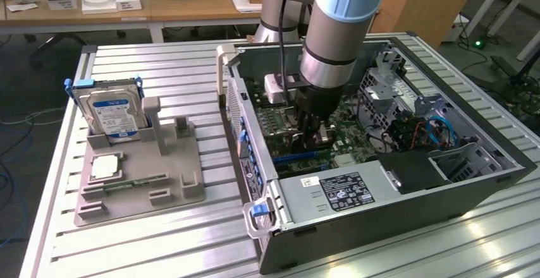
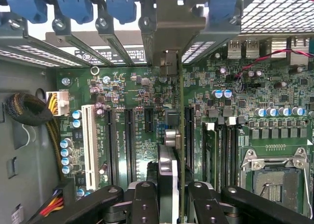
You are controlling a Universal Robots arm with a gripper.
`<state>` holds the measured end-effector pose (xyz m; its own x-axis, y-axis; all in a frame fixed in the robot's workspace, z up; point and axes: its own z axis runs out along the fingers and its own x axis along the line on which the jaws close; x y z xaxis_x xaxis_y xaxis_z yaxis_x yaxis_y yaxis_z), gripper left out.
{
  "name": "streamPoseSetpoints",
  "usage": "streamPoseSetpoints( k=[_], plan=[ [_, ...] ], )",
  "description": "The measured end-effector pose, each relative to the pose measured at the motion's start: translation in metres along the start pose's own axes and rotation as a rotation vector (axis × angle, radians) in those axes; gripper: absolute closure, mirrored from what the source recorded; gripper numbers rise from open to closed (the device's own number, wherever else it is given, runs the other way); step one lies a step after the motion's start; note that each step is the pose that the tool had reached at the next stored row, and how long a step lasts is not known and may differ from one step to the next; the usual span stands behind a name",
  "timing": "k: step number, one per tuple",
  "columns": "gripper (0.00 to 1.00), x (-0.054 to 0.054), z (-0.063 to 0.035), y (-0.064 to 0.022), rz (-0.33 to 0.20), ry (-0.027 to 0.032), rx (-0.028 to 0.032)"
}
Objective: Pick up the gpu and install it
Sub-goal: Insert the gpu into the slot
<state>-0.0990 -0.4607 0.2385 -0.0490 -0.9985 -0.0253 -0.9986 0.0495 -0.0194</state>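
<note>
Black two-finger gripper (image 2: 169,197) is down inside the open black computer case (image 1: 472,189), clamped on the thin green gpu card (image 2: 180,136), held edge-on over the green motherboard (image 2: 137,94). Its silver end bracket (image 2: 171,33) sits at the rear slot row. Outside, the grey holder tray (image 1: 139,186) carries the silver blue-labelled hard drive (image 1: 114,114), standing upright.

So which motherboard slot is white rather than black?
The long white expansion slot, beside the blue capacitors; the parallel slots toward the gpu are black.
</note>
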Motion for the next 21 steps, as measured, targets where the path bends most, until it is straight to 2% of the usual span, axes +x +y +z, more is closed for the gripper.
streamPoseSetpoints(
  k=[21],
  plan=[
    [0.72,0.0002,0.0069,0.0001,0.0,0.0,0.0]
  ],
)
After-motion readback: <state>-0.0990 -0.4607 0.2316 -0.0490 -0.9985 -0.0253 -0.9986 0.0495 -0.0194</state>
